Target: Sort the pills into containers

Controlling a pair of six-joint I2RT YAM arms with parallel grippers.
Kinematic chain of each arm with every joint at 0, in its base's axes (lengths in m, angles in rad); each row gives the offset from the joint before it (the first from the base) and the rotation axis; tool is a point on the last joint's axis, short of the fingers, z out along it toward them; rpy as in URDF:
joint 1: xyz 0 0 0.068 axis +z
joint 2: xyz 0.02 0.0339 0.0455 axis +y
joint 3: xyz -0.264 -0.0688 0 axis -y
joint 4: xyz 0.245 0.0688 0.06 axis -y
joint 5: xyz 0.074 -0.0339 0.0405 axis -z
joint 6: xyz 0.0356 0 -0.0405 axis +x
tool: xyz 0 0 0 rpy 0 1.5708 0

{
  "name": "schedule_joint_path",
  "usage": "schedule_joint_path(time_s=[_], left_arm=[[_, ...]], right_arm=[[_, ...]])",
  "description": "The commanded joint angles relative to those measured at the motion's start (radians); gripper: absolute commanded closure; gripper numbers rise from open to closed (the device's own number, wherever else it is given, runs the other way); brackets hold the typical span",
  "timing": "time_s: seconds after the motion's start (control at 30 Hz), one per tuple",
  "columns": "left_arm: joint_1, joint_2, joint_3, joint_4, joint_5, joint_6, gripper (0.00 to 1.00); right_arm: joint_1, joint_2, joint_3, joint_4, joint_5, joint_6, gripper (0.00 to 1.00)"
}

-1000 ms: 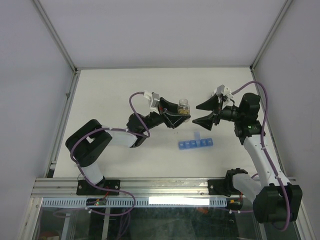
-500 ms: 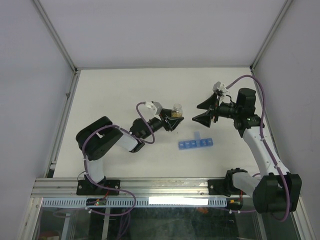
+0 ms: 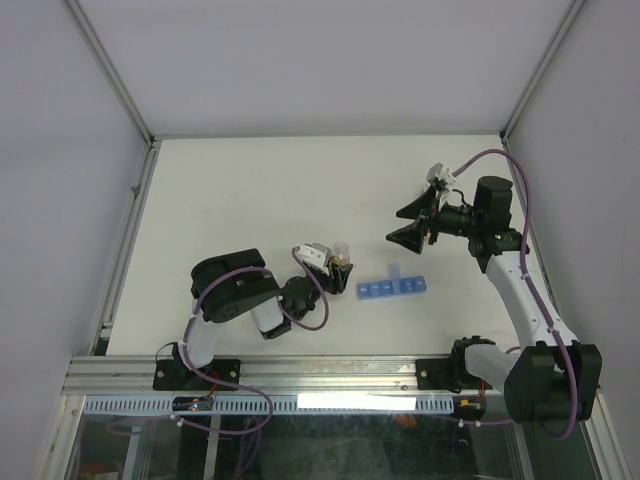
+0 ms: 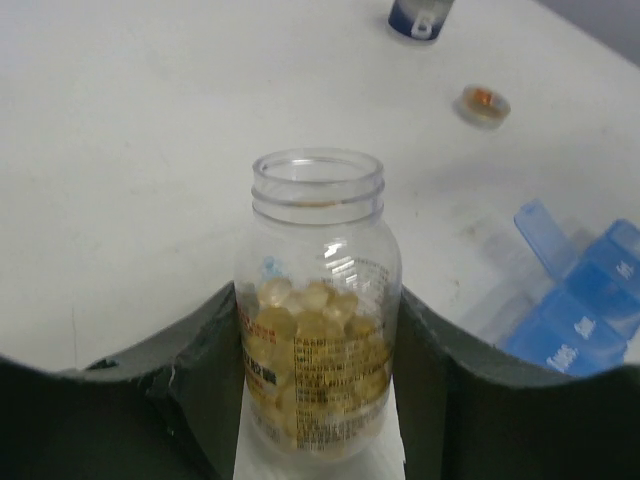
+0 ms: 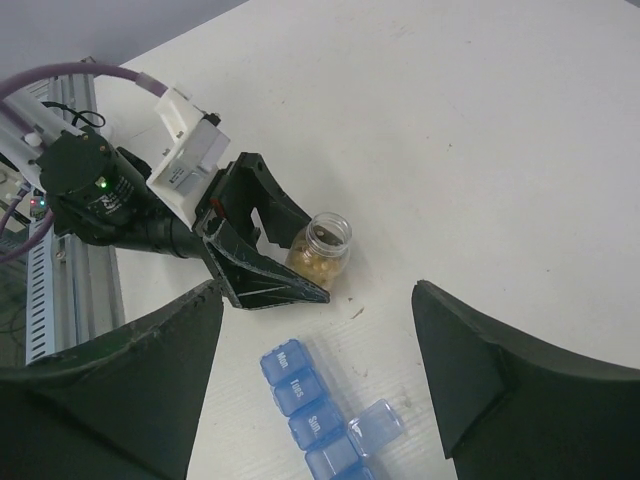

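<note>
A clear, uncapped bottle [image 4: 318, 330] stands upright, half full of golden-tan pills [image 4: 300, 300]. My left gripper [image 4: 318, 290] is shut on it, one finger pressed to each side. From above, the bottle [image 3: 341, 248] and left gripper [image 3: 338, 268] sit just left of the blue pill organizer [image 3: 392, 288]. The organizer [image 5: 310, 400] is a straight row of compartments with one lid [image 5: 375, 428] flipped open. My right gripper [image 3: 394, 226] hangs open above the table, right of the bottle [image 5: 322, 250], with nothing between its fingers [image 5: 317, 287].
A small round cap [image 4: 483, 105] lies on the table beyond the bottle. A dark-banded white bottle [image 4: 420, 15] stands farther off. The metal frame rail [image 3: 130, 220] borders the table on the left.
My left arm has folded back toward its base, bringing the bottle nearer and lower, beside the organizer. The right gripper has stayed nearly in place, still open.
</note>
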State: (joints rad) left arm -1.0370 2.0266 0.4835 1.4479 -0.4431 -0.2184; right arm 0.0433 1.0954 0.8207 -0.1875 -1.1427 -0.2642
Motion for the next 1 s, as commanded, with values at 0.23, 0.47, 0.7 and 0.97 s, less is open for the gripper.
schedule_joint_path(time_s=[0.23, 0.47, 0.7, 0.97], left_arm=[[-0.032, 0.063, 0.013, 0.294, -0.162, 0.059, 1.0], [-0.066, 0.076, 0.013, 0.293, -0.18, 0.078, 0.91], [-0.076, 0.071, 0.009, 0.293, -0.193, 0.084, 0.78], [-0.081, 0.066, 0.007, 0.294, -0.208, 0.082, 0.68]], right_arm=[[-0.019, 0.007, 0.027, 0.004, -0.029, -0.013, 0.21], [-0.017, 0.024, 0.032, -0.012, -0.031, -0.023, 0.2], [-0.019, 0.027, 0.033, -0.017, -0.035, -0.026, 0.2], [-0.02, 0.029, 0.034, -0.02, -0.039, -0.029, 0.21]])
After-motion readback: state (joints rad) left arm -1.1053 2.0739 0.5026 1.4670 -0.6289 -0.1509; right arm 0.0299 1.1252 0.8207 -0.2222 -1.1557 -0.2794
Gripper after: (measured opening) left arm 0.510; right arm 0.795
